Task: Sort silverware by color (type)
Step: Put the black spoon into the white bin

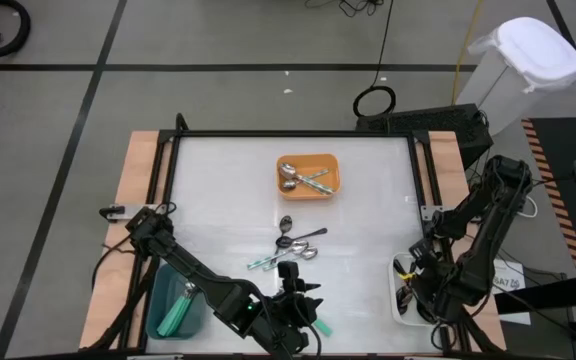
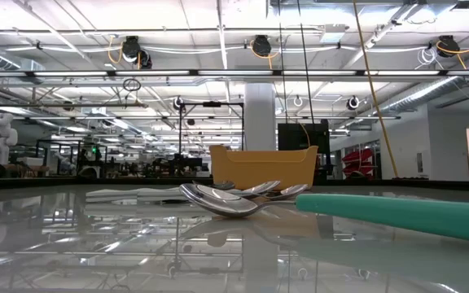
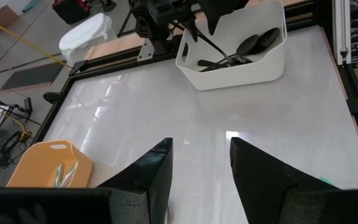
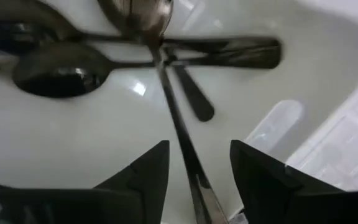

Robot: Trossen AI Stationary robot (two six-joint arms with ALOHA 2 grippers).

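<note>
In the white tray (image 1: 400, 300) at the table's right lie several black spoons (image 4: 61, 68). My right gripper (image 4: 194, 165) hangs over it, pointing down and open. One black spoon's thin handle (image 4: 179, 134) runs between the fingers, and I see no touch. Silver and teal-handled spoons lie in a loose pile (image 1: 293, 245) at mid-table. My left gripper (image 3: 201, 168) hovers open near the front edge (image 1: 298, 300) with nothing between its fingers. A teal handle (image 2: 397, 213) lies on the table beside it.
An orange tray (image 1: 308, 160) at the far middle holds silver spoons. A teal tray (image 1: 158, 300) at the near left holds teal-handled spoons. Bare white tabletop (image 3: 185, 106) stretches between the pile and the white tray. A black frame edges the table.
</note>
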